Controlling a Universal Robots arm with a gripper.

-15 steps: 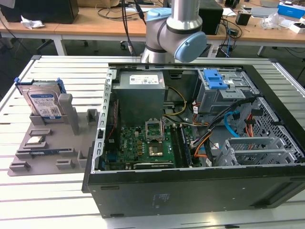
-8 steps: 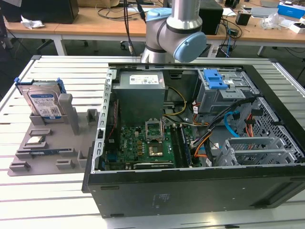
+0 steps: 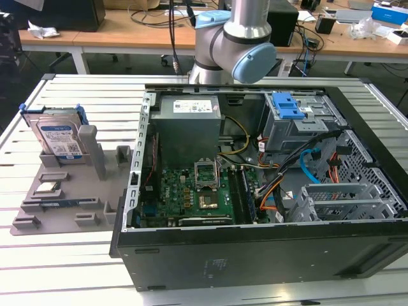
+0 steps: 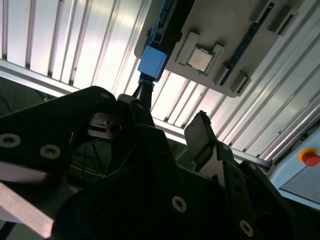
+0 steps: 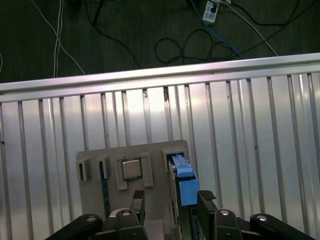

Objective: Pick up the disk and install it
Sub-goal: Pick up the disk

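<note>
The disk (image 3: 58,137), a silver metal drive with a white-and-blue label framed by a bright blue plastic bracket, stands upright on its edge in a slot at the eleven o'clock corner of the grey holder (image 3: 108,191) on the surface (image 3: 76,268), at nine o'clock from the open computer case (image 3: 255,255) in the exterior view.

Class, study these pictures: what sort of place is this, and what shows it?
Probably a robotics lab or test workshop: a robot arm stands behind an open computer case on a slatted metal table, with cable-strewn desks beyond.
</note>
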